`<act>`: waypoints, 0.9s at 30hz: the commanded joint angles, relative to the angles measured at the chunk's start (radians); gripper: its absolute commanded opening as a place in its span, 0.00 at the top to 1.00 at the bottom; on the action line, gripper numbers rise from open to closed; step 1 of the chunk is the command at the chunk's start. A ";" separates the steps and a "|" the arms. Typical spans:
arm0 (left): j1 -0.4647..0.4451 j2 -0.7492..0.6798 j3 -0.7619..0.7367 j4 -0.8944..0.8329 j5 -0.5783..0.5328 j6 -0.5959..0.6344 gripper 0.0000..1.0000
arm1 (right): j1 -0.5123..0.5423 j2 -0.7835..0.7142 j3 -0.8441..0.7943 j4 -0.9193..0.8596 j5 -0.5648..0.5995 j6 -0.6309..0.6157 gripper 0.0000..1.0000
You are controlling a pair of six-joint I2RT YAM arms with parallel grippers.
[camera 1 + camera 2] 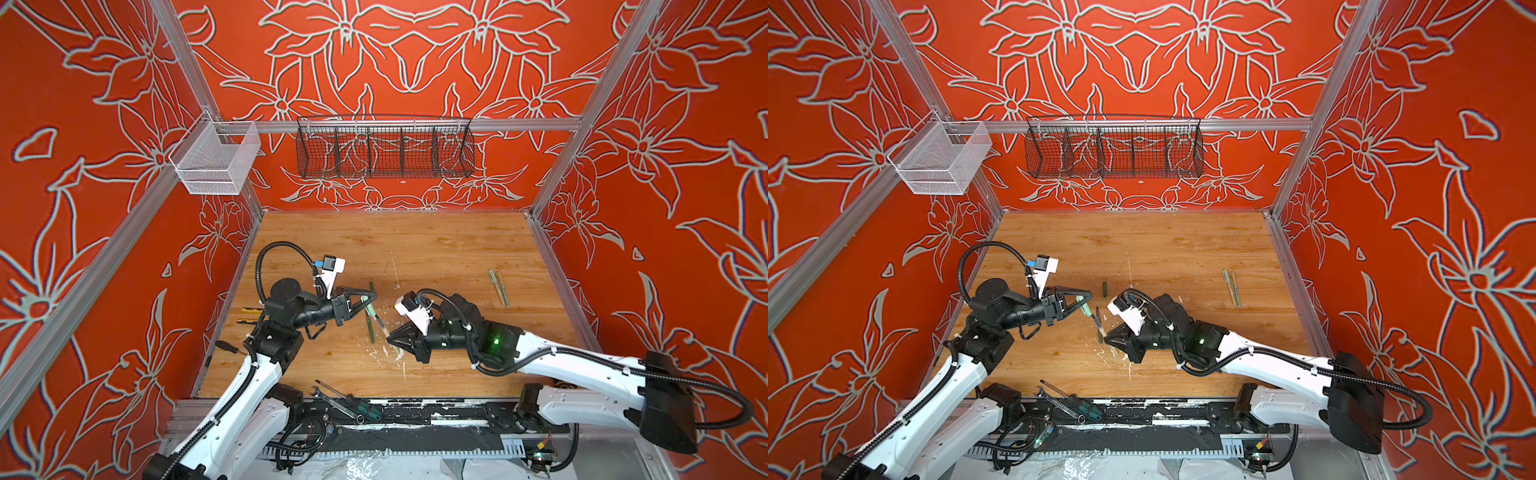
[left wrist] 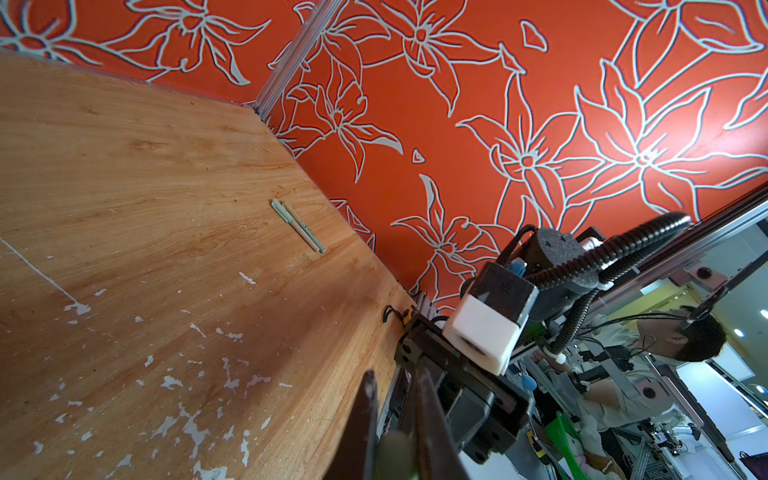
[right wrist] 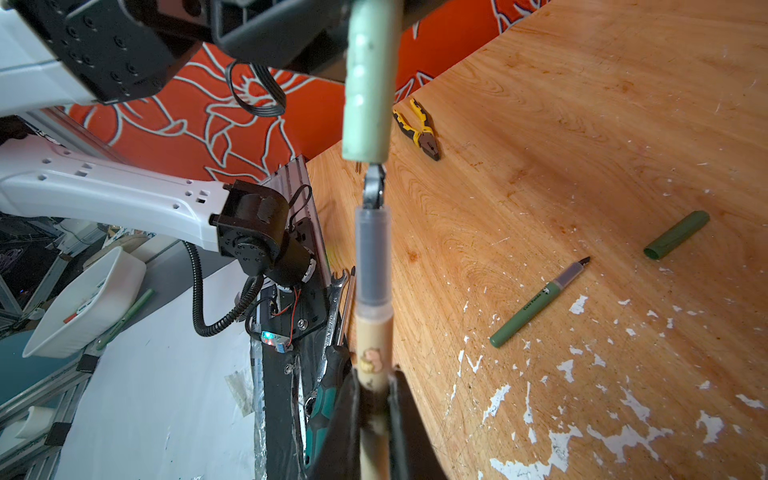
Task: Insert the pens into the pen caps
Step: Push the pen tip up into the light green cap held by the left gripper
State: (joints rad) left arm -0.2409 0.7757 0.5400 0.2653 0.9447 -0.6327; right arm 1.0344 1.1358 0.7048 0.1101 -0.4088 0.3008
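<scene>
The beige pen sits clamped in the right gripper — its tip at the pale green cap mouth. The left gripper pinches that cap.

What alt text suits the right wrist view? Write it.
The right pincer grips a beige pen, its tip at the mouth of a pale green cap in the left pincer. A green pen, dark green cap and pliers lie on the table.

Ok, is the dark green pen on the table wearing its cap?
No, the dark green pen has a bare tip, and the dark green cap lies apart from it.
</scene>
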 commanded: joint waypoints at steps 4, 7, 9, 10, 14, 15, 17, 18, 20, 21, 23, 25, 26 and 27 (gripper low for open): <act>0.010 -0.064 -0.009 -0.044 -0.103 0.041 1.00 | 0.006 0.019 0.020 0.022 -0.022 -0.017 1.00; 0.028 -0.118 -0.018 -0.088 -0.169 0.055 1.00 | 0.006 0.020 0.018 0.029 -0.026 -0.013 1.00; 0.038 -0.117 -0.019 -0.071 -0.144 0.044 1.00 | 0.006 0.018 0.017 0.032 -0.023 -0.012 1.00; 0.038 -0.108 -0.017 -0.064 -0.125 0.041 1.00 | 0.006 0.018 0.017 0.033 -0.022 -0.012 1.00; 0.039 -0.055 -0.021 0.006 -0.046 0.001 1.00 | 0.006 0.023 0.025 0.031 -0.019 -0.016 1.00; 0.038 -0.044 -0.021 0.021 -0.031 -0.010 1.00 | 0.006 0.022 0.028 0.031 -0.021 -0.017 1.00; 0.039 -0.023 -0.022 0.047 -0.010 -0.023 1.00 | 0.007 0.025 0.031 0.031 -0.021 -0.019 1.00; 0.039 -0.017 -0.022 0.057 -0.004 -0.028 1.00 | 0.006 0.024 0.032 0.031 -0.023 -0.019 1.00; 0.038 -0.006 -0.025 0.086 0.012 -0.044 1.00 | 0.006 0.025 0.032 0.032 -0.020 -0.019 1.00; 0.038 -0.003 -0.024 0.092 0.019 -0.048 1.00 | 0.006 0.026 0.034 0.031 -0.020 -0.019 1.00; 0.038 0.006 -0.023 0.105 0.033 -0.060 1.00 | 0.006 0.026 0.033 0.033 -0.020 -0.018 1.00; 0.038 0.008 -0.027 0.119 0.041 -0.071 1.00 | 0.006 0.028 0.033 0.031 -0.014 -0.020 1.00; 0.038 0.007 -0.027 0.129 0.045 -0.076 1.00 | 0.006 0.029 0.034 0.031 -0.012 -0.021 1.00; 0.039 0.008 -0.027 0.135 0.049 -0.079 1.00 | 0.006 0.029 0.037 0.027 -0.009 -0.023 1.00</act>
State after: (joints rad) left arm -0.2085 0.7837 0.5156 0.3241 0.9482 -0.6842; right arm 1.0344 1.1576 0.7059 0.1173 -0.4168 0.2951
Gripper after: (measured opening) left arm 0.113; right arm 0.128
